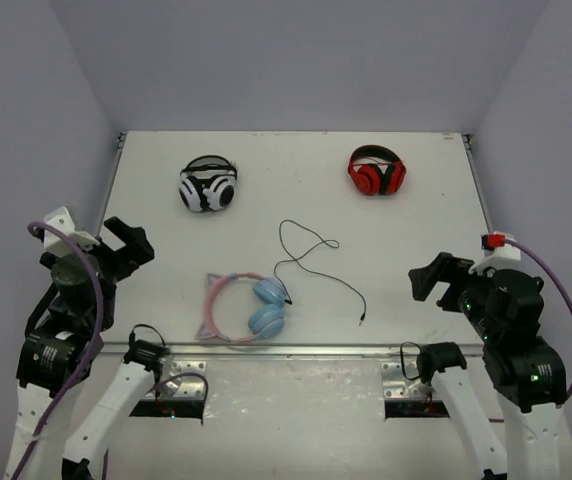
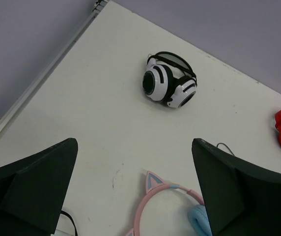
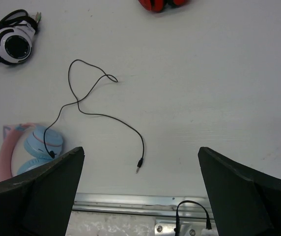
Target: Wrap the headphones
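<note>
White table [image 1: 416, 230] with headphones [image 1: 265, 320], grey walls [image 1: 286, 60]

There are three headphones: one pink cat-eared pair [image 1: 266, 320], one white-and-black pair [image 1: 208, 186] and one red-and-black pair [image 1: 376, 173].

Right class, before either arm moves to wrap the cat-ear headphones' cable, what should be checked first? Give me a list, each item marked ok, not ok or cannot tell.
1. Both tools open and empty: the left tool and the right tool stand with jaws apart and hold nothing. Ok.
2. Headphones uncovered: they lie near the near edge with nothing on them. Ok.
3. Cable free of knots: it crosses itself in a loop at its far bend, and whether that is a knot is unclear. Cannot tell.
4. Plug free: it lies loose on the table. Ok.
5. Other pairs clear of the cable: the white pair and the red pair lie apart from it. Ok.
</note>
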Tool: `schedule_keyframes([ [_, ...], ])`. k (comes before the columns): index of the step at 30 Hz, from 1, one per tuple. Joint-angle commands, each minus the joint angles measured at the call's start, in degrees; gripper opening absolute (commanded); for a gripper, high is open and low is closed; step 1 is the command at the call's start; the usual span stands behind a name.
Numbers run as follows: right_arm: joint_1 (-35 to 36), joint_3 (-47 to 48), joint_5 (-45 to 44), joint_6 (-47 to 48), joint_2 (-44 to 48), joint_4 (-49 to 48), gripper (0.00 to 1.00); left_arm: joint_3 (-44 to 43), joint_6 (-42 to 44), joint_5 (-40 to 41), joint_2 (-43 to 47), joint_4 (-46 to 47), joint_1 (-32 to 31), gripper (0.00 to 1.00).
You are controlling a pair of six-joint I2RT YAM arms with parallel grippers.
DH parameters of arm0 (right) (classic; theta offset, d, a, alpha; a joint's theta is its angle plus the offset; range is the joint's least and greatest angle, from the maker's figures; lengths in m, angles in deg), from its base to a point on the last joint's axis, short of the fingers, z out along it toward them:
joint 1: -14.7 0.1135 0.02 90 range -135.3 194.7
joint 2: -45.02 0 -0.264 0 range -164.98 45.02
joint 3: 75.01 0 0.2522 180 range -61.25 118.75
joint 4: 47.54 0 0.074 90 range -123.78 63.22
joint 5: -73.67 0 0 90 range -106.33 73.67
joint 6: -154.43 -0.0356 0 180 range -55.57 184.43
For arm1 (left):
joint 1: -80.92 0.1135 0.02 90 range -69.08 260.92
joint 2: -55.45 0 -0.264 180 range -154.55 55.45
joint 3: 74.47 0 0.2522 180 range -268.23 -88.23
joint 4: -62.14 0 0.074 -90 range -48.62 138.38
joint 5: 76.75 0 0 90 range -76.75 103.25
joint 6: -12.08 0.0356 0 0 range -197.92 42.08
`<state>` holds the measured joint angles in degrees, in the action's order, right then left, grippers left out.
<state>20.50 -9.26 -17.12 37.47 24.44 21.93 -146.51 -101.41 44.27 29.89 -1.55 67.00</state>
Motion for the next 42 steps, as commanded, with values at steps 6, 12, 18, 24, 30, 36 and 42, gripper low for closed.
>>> schedule_keyframes([
  [6,0.3,-1.8,0.5,0.5,2.0,-5.1,0.99,0.6,1.7,-13.5,-10.8,-0.2,-0.4,1.00],
  [12,0.3,-3.0,10.9,1.3,-6.6,-10.9,0.99,5.6,1.5,-30.1,-30.3,6.4,-0.4,1.00],
  [18,0.3,-3.6,16.5,2.8,-11.4,-13.5,0.99,8.3,-2.9,-25.5,-47.7,7.9,-0.4,1.00],
  [24,0.3,-3.2,16.3,3.6,-12.6,-14.9,0.99,11.2,-8.8,-31.4,-52.3,9.2,-1.9,0.92],
  [30,0.3,-2.8,18.4,3.1,-12.2,-17.5,0.99,14.2,-18.4,-26.0,-59.7,7.7,-6.2,0.76],
  [36,0.3,-1.7,18.2,3.6,-13.2,-17.4,0.99,15.6,-23.8,-23.7,-68.8,12.7,-14.5,0.38],
  [42,0.3,-3.0,17.9,3.4,-12.8,-17.8,0.99,8.7,-25.3,-17.6,-73.0,13.2,-17.6,0.21],
])
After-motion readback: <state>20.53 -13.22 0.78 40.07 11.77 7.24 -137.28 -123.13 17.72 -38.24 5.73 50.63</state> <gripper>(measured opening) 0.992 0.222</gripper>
